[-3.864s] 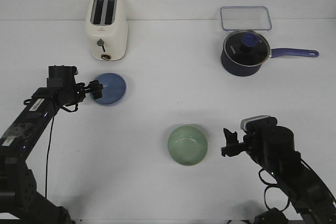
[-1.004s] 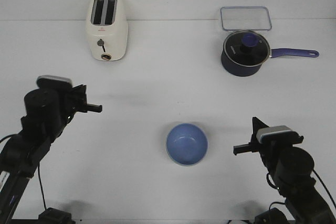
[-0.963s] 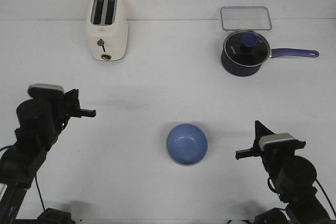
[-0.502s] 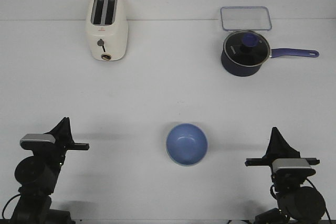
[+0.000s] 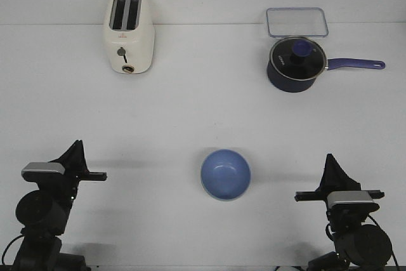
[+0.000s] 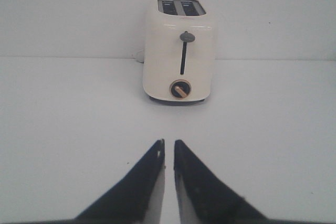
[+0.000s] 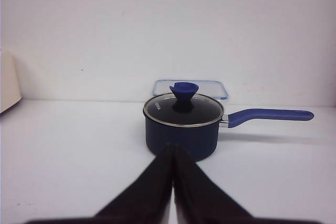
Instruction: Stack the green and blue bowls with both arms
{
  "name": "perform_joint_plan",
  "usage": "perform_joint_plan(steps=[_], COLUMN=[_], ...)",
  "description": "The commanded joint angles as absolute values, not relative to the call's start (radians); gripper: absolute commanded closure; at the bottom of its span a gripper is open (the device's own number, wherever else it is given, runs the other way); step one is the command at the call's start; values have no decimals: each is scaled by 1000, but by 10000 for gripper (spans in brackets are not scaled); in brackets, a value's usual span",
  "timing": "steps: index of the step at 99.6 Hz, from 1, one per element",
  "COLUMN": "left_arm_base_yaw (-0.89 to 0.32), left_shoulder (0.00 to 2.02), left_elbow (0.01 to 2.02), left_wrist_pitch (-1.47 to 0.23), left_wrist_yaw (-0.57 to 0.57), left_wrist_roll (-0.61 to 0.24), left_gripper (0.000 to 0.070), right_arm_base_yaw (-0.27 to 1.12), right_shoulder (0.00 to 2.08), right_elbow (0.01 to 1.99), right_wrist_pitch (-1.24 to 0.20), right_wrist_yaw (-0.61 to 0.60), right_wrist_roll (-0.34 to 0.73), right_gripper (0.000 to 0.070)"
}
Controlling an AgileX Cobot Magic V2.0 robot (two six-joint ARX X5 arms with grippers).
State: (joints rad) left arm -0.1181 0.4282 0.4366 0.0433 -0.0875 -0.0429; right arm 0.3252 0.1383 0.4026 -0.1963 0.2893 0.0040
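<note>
The periwinkle blue bowl sits upright near the table's front middle, at the spot where the green bowl stood. The green bowl is hidden; I cannot see it apart from the blue one. My left gripper is drawn back at the front left, far from the bowl, its jaws nearly together with a thin slit and nothing between them; it also shows in the left wrist view. My right gripper is drawn back at the front right, jaws pressed together and empty, as the right wrist view shows.
A cream toaster stands at the back left and faces my left gripper in the left wrist view. A dark navy saucepan with lid and long handle stands at the back right, a clear lidded container behind it.
Earlier the left gripper was open at the blue bowl's rim at the left and the green bowl stood alone. Now the blue bowl sits there, and both arms have pulled back and up.
</note>
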Motion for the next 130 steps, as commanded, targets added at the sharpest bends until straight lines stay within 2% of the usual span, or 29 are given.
perform_joint_plan(steps=[1,30,39,55,71,87,130], left_arm_base_yaw=[-118,-118,-104,-57,-20,-6,-7], left_shoulder=[430,402,359,223,91,0,5], left_elbow=[451,447,419,281,130,36,14], left_wrist_pitch=[54,49,56,77,118,144,174], left_wrist_yaw=[-86,-87,-117,-118,-52,-45,-42], left_wrist_roll=[-46,-42,-26,-23,-10,-10,-11], left_gripper=[686,688,688,687,687,687,687], right_arm_base_yaw=[326,326,326,326,326,326,326], right_shoulder=[138,138,138,138,138,138,138], right_elbow=[404,404,404,404,404,404,404], right_wrist_pitch=[-183,-184,-183,-183,-183,-183,-178], right_wrist_yaw=[289,289,289,289,289,289,289], right_wrist_roll=[2,2,2,2,2,2,2], right_gripper=[700,700,700,700,700,700,700])
